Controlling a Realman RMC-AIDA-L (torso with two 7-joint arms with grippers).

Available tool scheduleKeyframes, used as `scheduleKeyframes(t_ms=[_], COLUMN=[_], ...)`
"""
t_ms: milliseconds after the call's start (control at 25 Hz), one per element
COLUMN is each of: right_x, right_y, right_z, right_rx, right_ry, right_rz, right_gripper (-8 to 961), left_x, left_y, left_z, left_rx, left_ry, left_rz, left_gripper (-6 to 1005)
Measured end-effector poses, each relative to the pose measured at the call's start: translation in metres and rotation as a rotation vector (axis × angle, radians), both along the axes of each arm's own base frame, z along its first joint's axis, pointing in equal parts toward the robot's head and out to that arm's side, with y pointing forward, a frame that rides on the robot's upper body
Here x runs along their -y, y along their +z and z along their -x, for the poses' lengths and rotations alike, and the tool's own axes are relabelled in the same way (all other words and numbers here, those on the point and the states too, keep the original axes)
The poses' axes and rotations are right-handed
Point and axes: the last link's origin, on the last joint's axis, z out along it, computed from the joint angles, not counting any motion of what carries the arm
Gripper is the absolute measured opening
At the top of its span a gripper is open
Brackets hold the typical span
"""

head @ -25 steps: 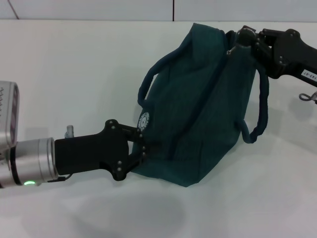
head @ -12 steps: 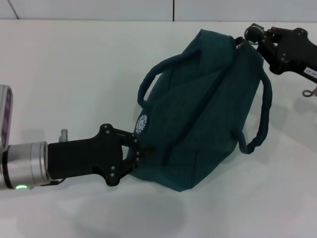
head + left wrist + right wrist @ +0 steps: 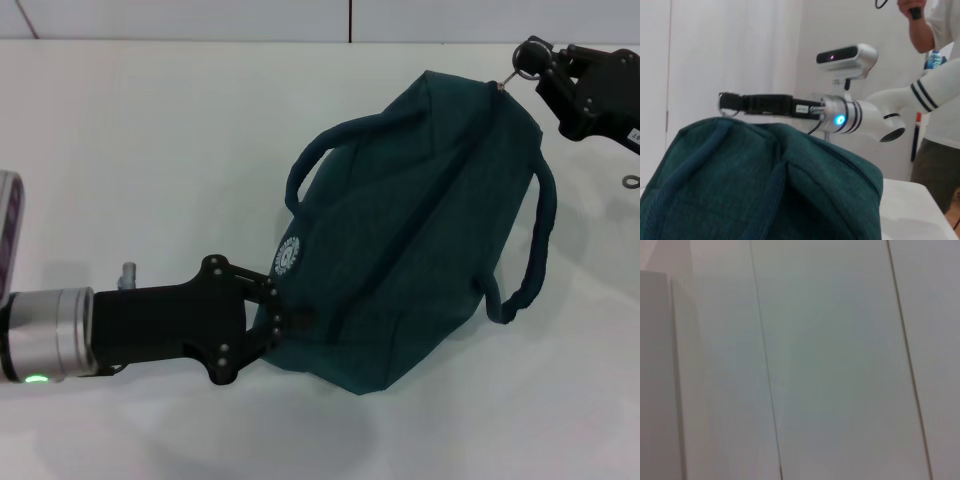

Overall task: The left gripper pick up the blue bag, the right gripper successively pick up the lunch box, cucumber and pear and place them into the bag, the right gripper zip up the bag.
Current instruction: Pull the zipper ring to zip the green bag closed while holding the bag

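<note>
A broad white tabletop (image 3: 150, 130) fills the head view. On it lies the dark blue-green fabric bag (image 3: 410, 240), slanting from the near left toward the far right, its seam running lengthwise and its two padded loop handles spread out to either side. A small round white logo patch (image 3: 288, 256) sits on its near end. The black left gripper (image 3: 283, 318), on its silver-cuffed arm, reaches in from the left, its fingers pinched together on the fabric at the bag's near end just below the patch. The black right gripper (image 3: 522, 66) is at the bag's far corner, its fingertips drawn together on the small metal zipper pull (image 3: 503, 86). The right wrist view shows only pale panelled surface.
</note>
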Motion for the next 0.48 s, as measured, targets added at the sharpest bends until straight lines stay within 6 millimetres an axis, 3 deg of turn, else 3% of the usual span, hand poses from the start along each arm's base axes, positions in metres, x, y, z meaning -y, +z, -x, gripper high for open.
scheduleKeyframes(t_ms=[480], right_x=[0.0002], right_y=[-0.0068], right_z=[-0.0088], right_rx=[0.029], right_ry=[-0.044], right_rz=[0.011], right_gripper=[14], left_x=[-0.0006], left_y=[0.0091], left_z=[0.0002], left_rx=[0.011], left_ry=[-0.015], left_rz=[-0.021], left_gripper=[73])
